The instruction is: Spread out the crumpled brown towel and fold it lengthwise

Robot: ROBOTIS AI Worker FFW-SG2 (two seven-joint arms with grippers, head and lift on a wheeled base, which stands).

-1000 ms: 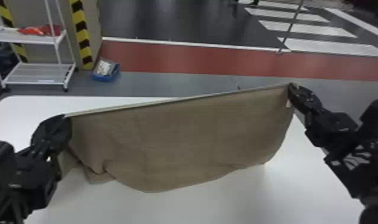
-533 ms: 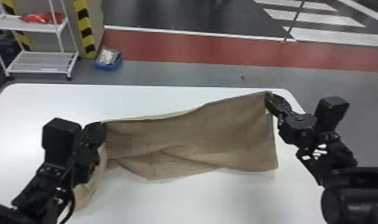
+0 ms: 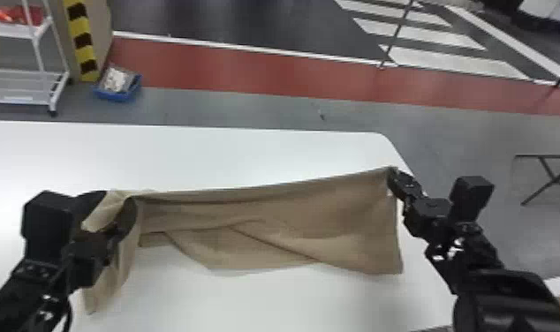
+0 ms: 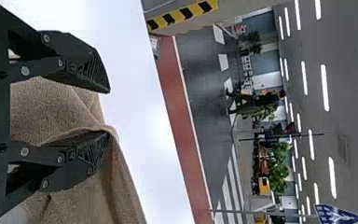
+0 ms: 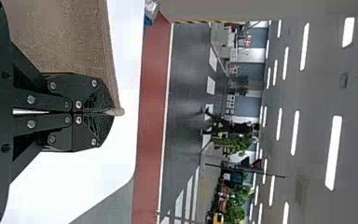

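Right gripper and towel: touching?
Touching. Right wrist view: the right gripper has its jaws shut on the towel's edge, a bit poking out past the tips; the towel runs off to one side.

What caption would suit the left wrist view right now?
Left gripper open, the brown towel draped over one of its fingers, white table beyond.
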